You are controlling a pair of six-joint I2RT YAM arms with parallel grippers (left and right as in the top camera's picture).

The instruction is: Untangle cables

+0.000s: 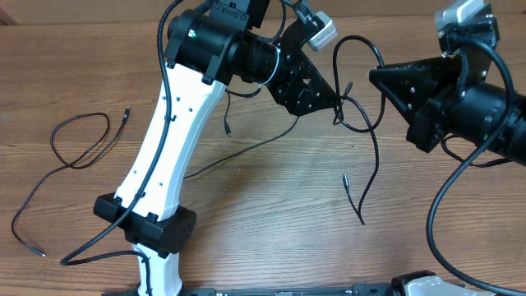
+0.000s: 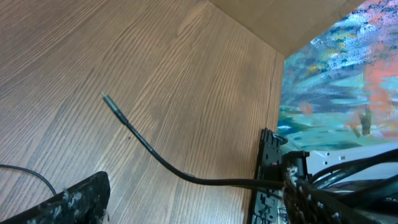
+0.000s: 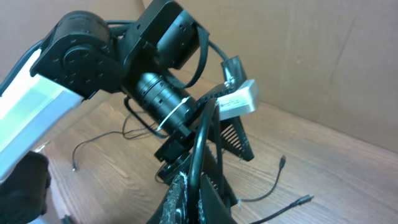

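Cables [image 1: 353,38] hang tangled between your two arms, right of centre near the top of the overhead frame. Your right pincer [image 3: 186,190] is clenched on one strand that rises from between its pads. Your left pincer [image 2: 186,193] is released, fingers spread wide, with a strand crossing above the table [image 2: 155,62] to the finger at that frame's lower right. Below the tangle, a strand dangles above the table beside a small plug end [image 1: 345,177], and a separate cable [image 1: 103,115] lies in a loose loop at the far left, well apart.
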